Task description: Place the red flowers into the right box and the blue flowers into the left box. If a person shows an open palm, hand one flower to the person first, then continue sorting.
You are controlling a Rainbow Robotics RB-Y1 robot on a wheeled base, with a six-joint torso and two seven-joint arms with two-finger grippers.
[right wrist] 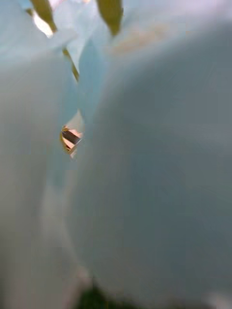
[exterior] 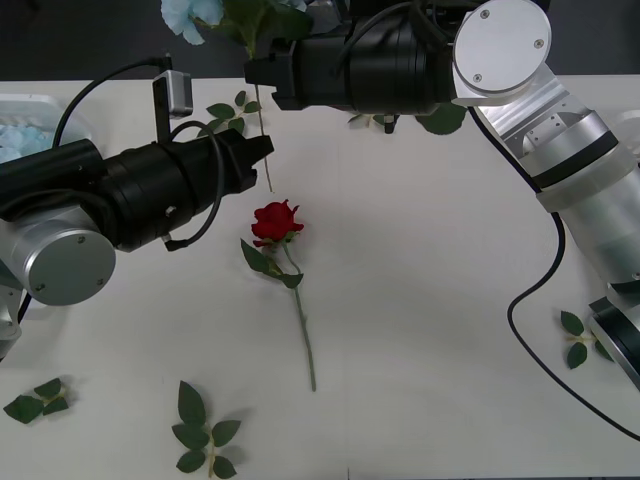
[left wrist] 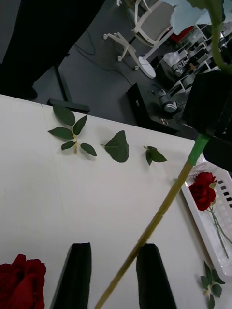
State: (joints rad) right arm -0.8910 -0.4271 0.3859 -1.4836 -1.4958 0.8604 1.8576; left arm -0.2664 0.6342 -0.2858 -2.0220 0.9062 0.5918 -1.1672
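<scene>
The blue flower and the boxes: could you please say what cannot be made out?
Front view: top edge cuts the blue flower; left arm hides most of the left box.
Right wrist view: blurred petals against the lens.
Left wrist view: edge cuts the right box.

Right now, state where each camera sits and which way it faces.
Front: above the arms, looking down at the table; both arms show, right gripper holding the blue flower.
Right wrist: on the right arm, against that flower's petals.
Left wrist: on the left arm, facing the right box; left gripper jaws apart.
Shared: front and left wrist both show the held stem and the loose red rose.
</scene>
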